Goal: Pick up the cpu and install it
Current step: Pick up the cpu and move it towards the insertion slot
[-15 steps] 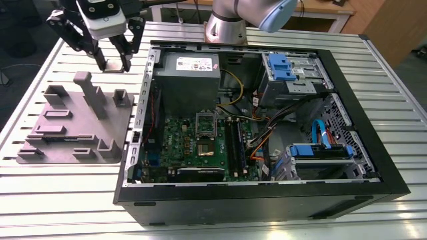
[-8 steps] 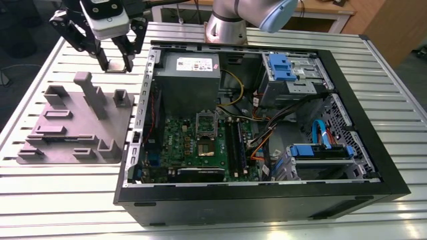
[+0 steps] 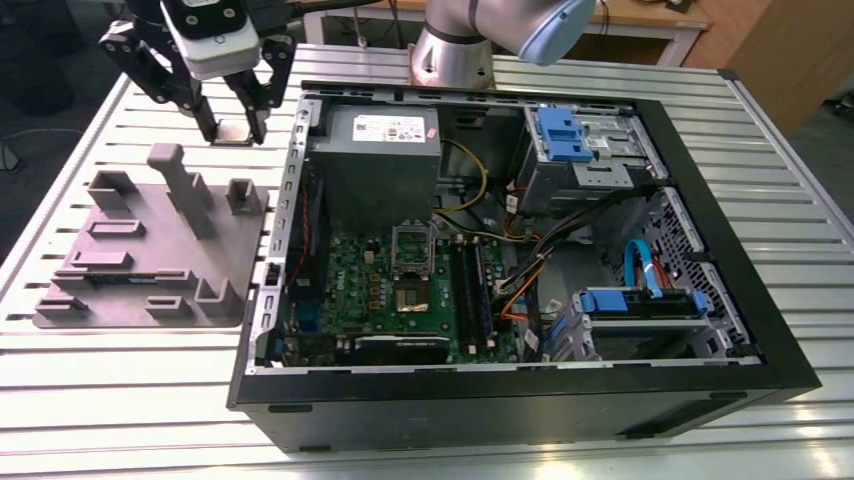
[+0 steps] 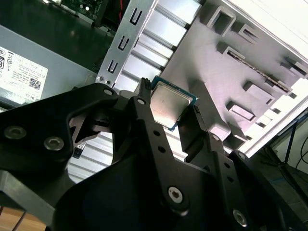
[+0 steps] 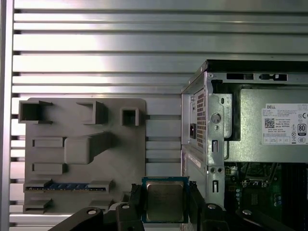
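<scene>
The claw (image 3: 235,132) is shut on the cpu (image 5: 165,201), pinching it by two opposite edges. In the first wrist view its metal top faces the camera. The chip hangs clear of the counter (image 3: 134,400), above the strip between the tray (image 3: 147,240) and the case (image 3: 534,400), near the far corner of both.

So the pick-up looks done: the cpu is off the tray and in the air. The install is not. The chip is well apart from the board (image 3: 387,300), which lies deep in the open case past the power supply (image 3: 380,150). The socket (image 3: 411,293) sits near the middle of the board and seems to hold no chip, though that is hard to tell.

The counter is slatted pale metal, bright with glare along the near edge. The tray lies flat on it at the exterior view's left, and the case beside it at the right. The arm's base (image 3: 454,50) stands behind the case. Beyond are wooden furniture (image 3: 667,20) and a dark floor.
</scene>
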Action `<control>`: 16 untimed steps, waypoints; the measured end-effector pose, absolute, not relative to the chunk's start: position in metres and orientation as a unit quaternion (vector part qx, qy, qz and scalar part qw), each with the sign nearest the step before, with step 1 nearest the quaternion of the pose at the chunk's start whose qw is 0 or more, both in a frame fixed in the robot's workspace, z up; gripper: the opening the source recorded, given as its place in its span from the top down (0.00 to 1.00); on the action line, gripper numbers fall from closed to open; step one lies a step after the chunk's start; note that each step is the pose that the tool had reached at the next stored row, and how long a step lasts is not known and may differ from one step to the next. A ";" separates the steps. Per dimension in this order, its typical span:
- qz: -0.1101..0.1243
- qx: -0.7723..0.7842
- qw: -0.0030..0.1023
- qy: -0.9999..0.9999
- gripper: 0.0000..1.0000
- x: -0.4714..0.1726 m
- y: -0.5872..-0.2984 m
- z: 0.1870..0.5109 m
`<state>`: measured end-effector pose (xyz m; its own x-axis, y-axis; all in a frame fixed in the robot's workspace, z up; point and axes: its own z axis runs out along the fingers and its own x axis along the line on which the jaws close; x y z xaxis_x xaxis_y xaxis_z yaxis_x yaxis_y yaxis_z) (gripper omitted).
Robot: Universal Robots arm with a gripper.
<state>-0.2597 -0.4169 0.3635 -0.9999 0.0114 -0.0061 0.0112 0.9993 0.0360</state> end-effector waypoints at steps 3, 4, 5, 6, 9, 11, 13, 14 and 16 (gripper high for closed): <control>0.018 0.006 0.003 1.000 0.53 -0.258 -0.417 0.363; 0.018 0.006 0.003 1.000 0.53 -0.257 -0.417 0.363; 0.018 0.006 0.003 1.000 0.53 -0.256 -0.417 0.363; 0.018 0.006 0.003 1.000 0.53 -0.255 -0.417 0.363; 0.018 0.006 0.003 1.000 0.53 -0.251 -0.417 0.363; 0.018 0.006 0.003 1.000 0.53 -0.250 -0.417 0.363; 0.018 0.006 0.003 1.000 0.53 -0.248 -0.417 0.363; 0.018 0.006 0.003 1.000 0.53 -0.248 -0.417 0.363; 0.018 0.006 0.003 1.000 0.53 -0.247 -0.417 0.363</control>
<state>-0.2465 -0.4169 0.3633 -0.9999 0.0114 -0.0062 0.0112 0.9993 0.0361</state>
